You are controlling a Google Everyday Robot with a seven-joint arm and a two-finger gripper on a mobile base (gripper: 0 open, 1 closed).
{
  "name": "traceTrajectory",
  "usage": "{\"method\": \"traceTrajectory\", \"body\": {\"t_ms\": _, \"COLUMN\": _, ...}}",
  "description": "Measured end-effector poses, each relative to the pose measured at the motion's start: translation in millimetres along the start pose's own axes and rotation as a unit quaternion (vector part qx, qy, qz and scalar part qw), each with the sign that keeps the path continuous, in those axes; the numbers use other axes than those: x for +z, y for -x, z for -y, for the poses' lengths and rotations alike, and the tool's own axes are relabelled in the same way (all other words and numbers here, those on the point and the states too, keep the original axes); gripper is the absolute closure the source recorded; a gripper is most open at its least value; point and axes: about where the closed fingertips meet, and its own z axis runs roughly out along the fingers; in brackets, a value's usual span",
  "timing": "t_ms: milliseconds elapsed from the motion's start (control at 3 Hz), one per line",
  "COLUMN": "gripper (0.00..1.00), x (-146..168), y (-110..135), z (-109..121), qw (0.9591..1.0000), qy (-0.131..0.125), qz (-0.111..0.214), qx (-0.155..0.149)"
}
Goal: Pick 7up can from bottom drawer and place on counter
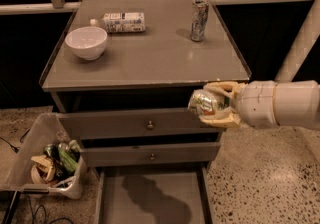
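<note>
- The gripper [210,104], in front of the cabinet [115,124] just below the tabletop [150,55], is seen in smooth matt cream plastic, clasping the shiny metal 7up can [200,101].
- The tabletop is finished smooth grey, faintly glossy.
- The bowl [86,42] is glazed white.

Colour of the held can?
Green and white print, silver end; small metal can in end effector by grey top drawer. Camera view.

On the desk [150,63], a bowl [86,42] sits left, a bottle [120,22] lies behind it, a tall can [199,20] stands back-right; the tool [212,104] holds the 7up can [202,102] before the desk's front-right edge, above the bottom drawer [150,199].
</note>
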Motion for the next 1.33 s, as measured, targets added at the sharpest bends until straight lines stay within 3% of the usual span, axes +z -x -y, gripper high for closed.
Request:
{"method": "traceTrajectory", "body": {"t_ms": 333, "gripper": 1.00, "x": -23.8, "y": 54.8, "z": 30.3, "qw": 0.9983, "qy": -0.048, "qz": 0.010, "qx": -0.033}}
{"method": "traceTrajectory", "body": {"t_ms": 1000, "gripper": 1.00, "x": -18.4, "y": 58.4, "z": 36.3, "qw": 0.9980, "qy": -0.046, "qz": 0.021, "qx": -0.038}}
{"method": "traceTrajectory", "body": {"t_ms": 1333, "gripper": 1.00, "x": 1.1, "y": 61.5, "z": 66.3, "qw": 0.9971, "qy": -0.036, "qz": 0.048, "qx": -0.048}}
